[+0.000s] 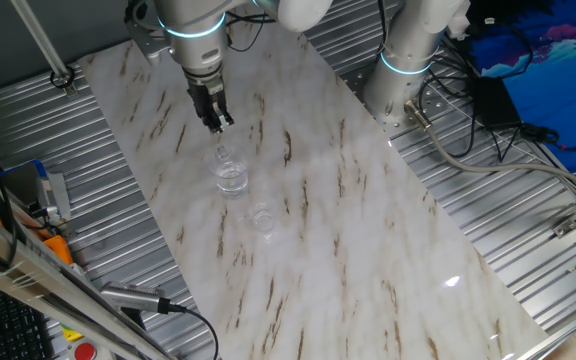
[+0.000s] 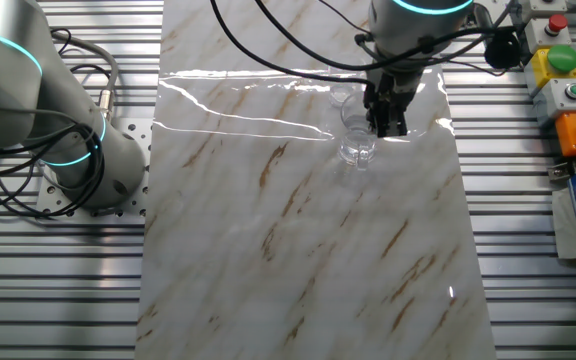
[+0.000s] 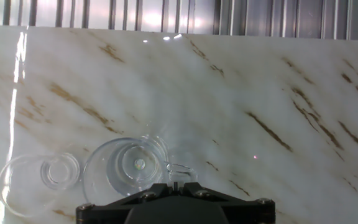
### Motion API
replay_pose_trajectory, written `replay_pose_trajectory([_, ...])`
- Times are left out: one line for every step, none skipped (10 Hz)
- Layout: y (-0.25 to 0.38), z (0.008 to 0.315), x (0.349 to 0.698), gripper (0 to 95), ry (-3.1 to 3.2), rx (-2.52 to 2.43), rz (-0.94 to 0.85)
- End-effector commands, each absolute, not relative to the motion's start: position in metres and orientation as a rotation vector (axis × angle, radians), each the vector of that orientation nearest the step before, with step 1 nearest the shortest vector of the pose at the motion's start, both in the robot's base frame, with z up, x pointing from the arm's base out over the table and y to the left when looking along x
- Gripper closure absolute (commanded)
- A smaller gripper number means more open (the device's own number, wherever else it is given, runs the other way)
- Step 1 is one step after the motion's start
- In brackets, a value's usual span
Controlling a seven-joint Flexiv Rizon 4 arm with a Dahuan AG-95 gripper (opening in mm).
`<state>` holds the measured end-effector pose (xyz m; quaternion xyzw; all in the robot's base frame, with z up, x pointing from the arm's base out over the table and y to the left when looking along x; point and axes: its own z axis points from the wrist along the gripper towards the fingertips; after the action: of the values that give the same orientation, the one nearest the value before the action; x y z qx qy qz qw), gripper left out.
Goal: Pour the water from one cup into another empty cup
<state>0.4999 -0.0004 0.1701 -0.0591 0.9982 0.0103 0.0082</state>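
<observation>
The larger clear tumbler, the one cup [image 1: 231,178] [image 2: 356,150] [image 3: 129,165], stands upright on the marble table. Any water in it is too clear to make out. The smaller, shorter empty cup [image 1: 263,218] [image 2: 341,95] [image 3: 39,179] stands upright a short way beside it, apart from it. My gripper [image 1: 217,121] [image 2: 386,125] [image 3: 174,183] hangs fingers-down above the table, just off the tumbler's rim on the side away from the small cup. Its fingers are together with nothing between them. It touches neither glass.
The marble tabletop [image 1: 348,230] lies on a ribbed metal bench [image 1: 528,230]. A second robot arm's base [image 1: 408,60] [image 2: 78,150] with cables stands beside the slab. A button box [image 2: 558,60] and tools [image 1: 48,200] sit along the other side.
</observation>
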Motion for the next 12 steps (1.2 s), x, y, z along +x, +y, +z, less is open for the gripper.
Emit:
replay_pose_trajectory([0.0, 0.17, 0.5, 95.0, 3.123, -0.178, 0.013])
replay_pose_trajectory([0.0, 0.17, 0.5, 95.0, 3.122, -0.195, 0.011])
replay_pose_trajectory([0.0, 0.17, 0.5, 95.0, 3.12, -0.217, 0.016])
replay_pose_trajectory([0.0, 0.17, 0.5, 95.0, 3.113, -0.296, 0.013])
replay_pose_trajectory([0.0, 0.171, 0.499, 95.0, 3.098, -0.461, 0.012])
replay_pose_trajectory([0.0, 0.172, 0.499, 95.0, 3.075, -0.589, 0.015])
replay_pose_trajectory([0.0, 0.174, 0.499, 95.0, 3.051, -0.696, 0.015])
replay_pose_trajectory([0.001, 0.177, 0.498, 95.0, 2.982, -0.951, 0.01])
replay_pose_trajectory([0.001, 0.178, 0.498, 95.0, 2.922, -1.123, 0.005])
replay_pose_trajectory([0.002, 0.179, 0.498, 95.0, 2.766, -1.456, 0.001])
replay_pose_trajectory([0.002, 0.18, 0.498, 95.0, 2.621, -1.703, -0.004])
replay_pose_trajectory([0.003, 0.182, 0.498, 95.0, 2.513, -1.86, -0.017])
